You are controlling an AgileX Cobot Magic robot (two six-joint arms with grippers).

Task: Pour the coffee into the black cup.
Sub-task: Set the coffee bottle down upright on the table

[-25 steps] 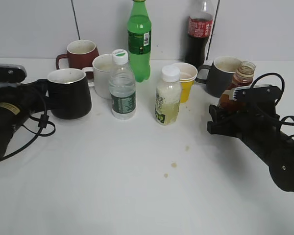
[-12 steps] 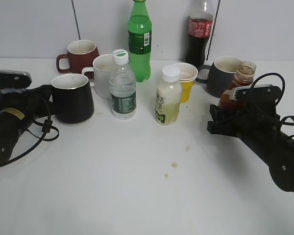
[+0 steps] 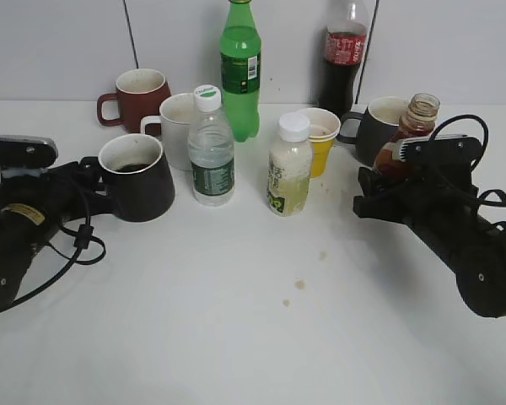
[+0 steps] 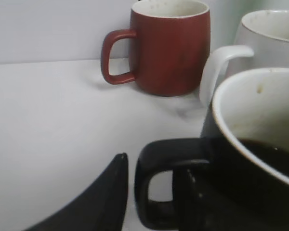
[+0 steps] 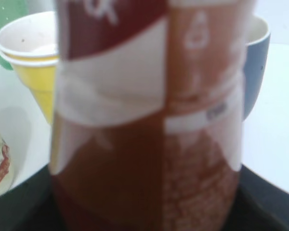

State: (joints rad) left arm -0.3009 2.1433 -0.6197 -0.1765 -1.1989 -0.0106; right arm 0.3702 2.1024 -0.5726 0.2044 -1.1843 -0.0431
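The black cup [image 3: 143, 184] stands left of centre, slightly tilted, with dark liquid inside. My left gripper [image 3: 93, 184] is opening at its handle. In the left wrist view the cup [image 4: 250, 159] fills the right side, and my left gripper [image 4: 151, 192] has one finger outside the loop handle and one through it. The coffee bottle [image 3: 407, 135], uncapped with a brown-orange label, is held upright at the right by my right gripper [image 3: 386, 187]. In the right wrist view the bottle [image 5: 149, 120] fills the frame between the fingers of my right gripper [image 5: 144, 214].
Behind the cup stand a maroon mug [image 3: 139, 94], a white mug [image 3: 179, 126] and a water bottle [image 3: 211, 148]. A green bottle [image 3: 239, 72], a pale drink bottle [image 3: 288, 169], yellow paper cups [image 3: 319, 139], a cola bottle [image 3: 341, 55] and a dark grey mug [image 3: 375, 126] stand further right. Brown drips [image 3: 299, 284] mark the table.
My left gripper has carried the black cup slightly right and back, with its opening now tipped toward the camera. My right gripper has raised the coffee bottle slightly and shifted it left.
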